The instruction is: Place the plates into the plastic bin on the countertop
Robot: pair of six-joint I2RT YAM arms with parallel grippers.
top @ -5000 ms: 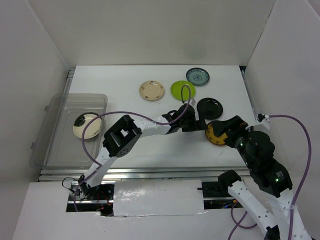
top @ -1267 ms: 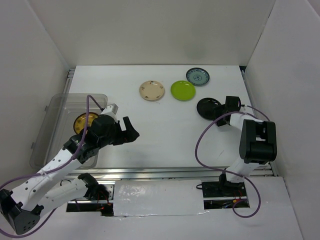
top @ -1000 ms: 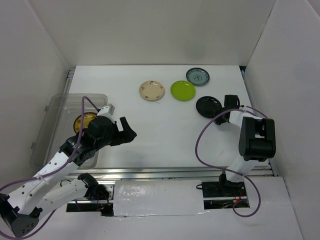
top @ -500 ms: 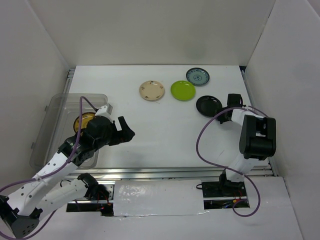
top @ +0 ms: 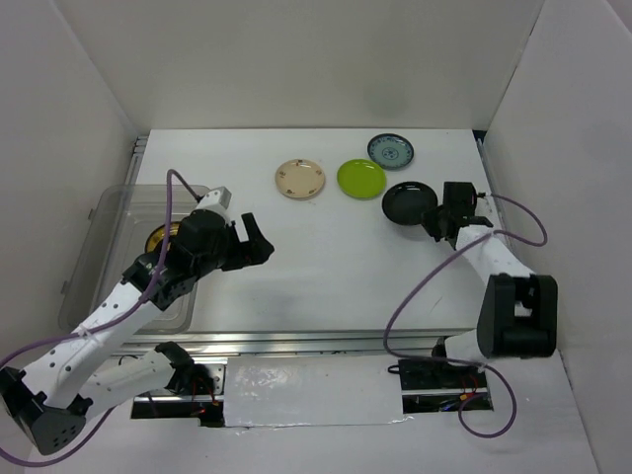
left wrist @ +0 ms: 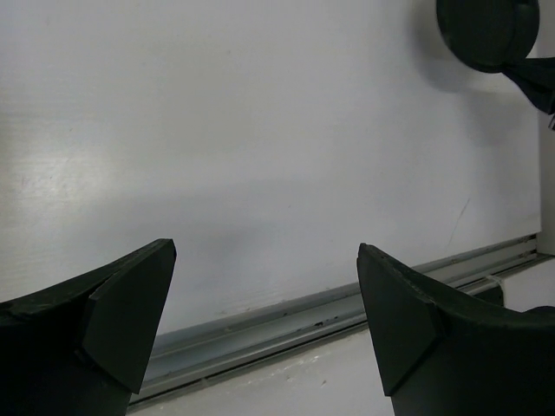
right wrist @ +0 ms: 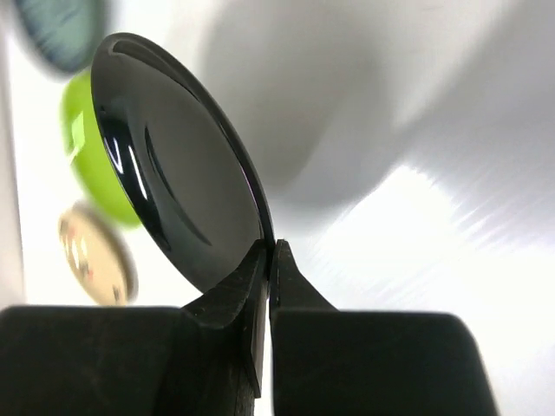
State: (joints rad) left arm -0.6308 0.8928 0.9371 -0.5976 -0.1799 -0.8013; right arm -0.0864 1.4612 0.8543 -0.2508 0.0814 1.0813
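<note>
Pinching the glossy black round saucer (right wrist: 173,165) by its rim, the right gripper (right wrist: 269,251) has newly closed; the left gripper (left wrist: 264,256) gapes.

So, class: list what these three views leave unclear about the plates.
- Top view: the left arm covers part of the brownish plate in the plastic bin; any plates beneath are uncountable.
- Right wrist view: teal plate and cream plate blurred, patterns unreadable.
- Left wrist view: black plate cut by the top edge.

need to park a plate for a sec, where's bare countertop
Bare: mid countertop between left gripper, right gripper and front rail; also behind the plastic bin, beside the cream plate. Crowded: back right, around green plate, teal plate, black plate.
</note>
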